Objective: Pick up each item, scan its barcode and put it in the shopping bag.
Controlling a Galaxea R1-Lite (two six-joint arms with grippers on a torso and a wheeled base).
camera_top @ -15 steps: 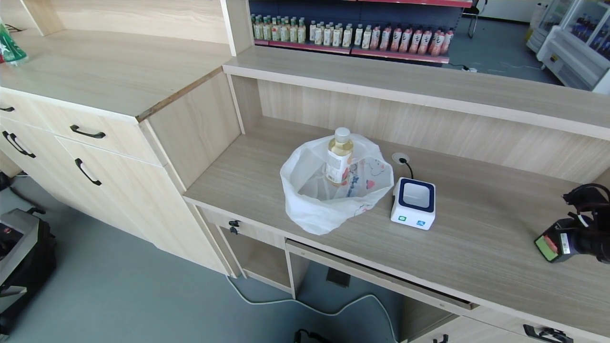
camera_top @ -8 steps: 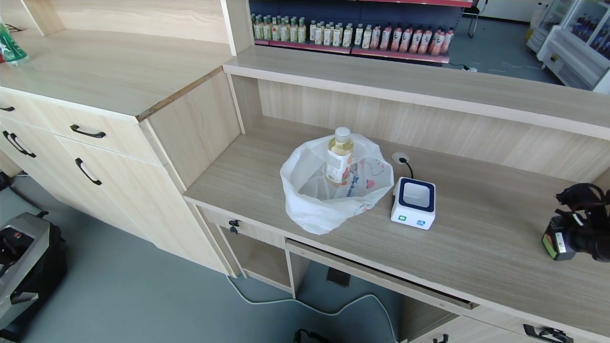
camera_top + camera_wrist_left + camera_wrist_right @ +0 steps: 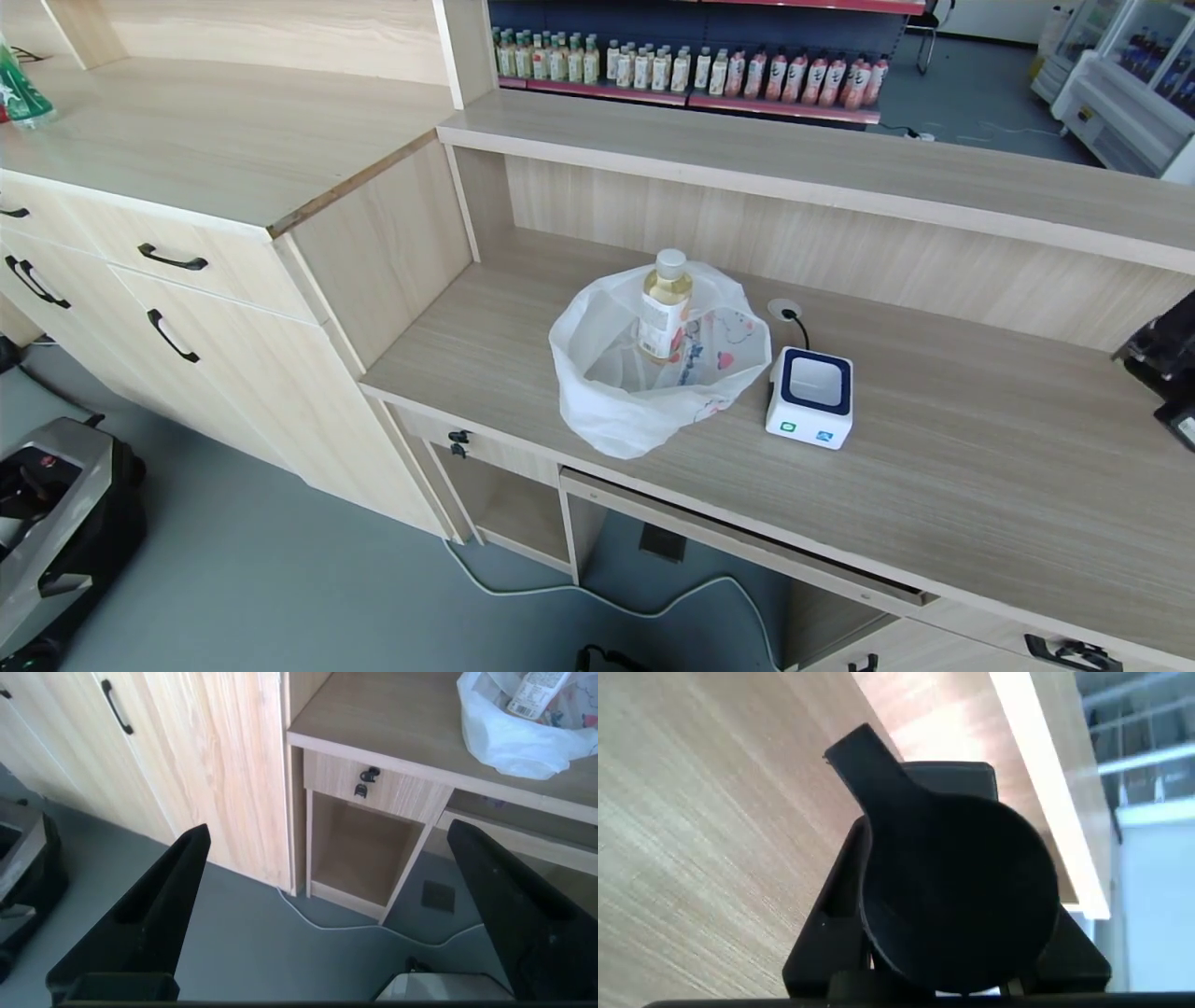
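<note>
White shopping bag (image 3: 644, 411) sits open on the table (image 3: 934, 485) just beside the scanner (image 3: 810, 399), with a pale-capped bottle (image 3: 665, 308) of yellow drink upright inside. Right gripper (image 3: 1158, 353), well right of the scanner, is clamped on a dark boxy item (image 3: 962, 887) with a white label. Left gripper (image 3: 327, 831) is held up in front of the counter, far left of the scanner, jaws wide apart.

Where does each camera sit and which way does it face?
Head view: on the robot's head, looking forward and down at the counter, shopping bag and scanner; right arm at the right edge.
Left wrist view: left of the counter, facing the cabinet door and floor; open left gripper frames it.
Right wrist view: close above the counter, looking along it; a dark round thing near the lens.
Shared: head and left wrist views both show the shopping bag and drawer lock.
</note>
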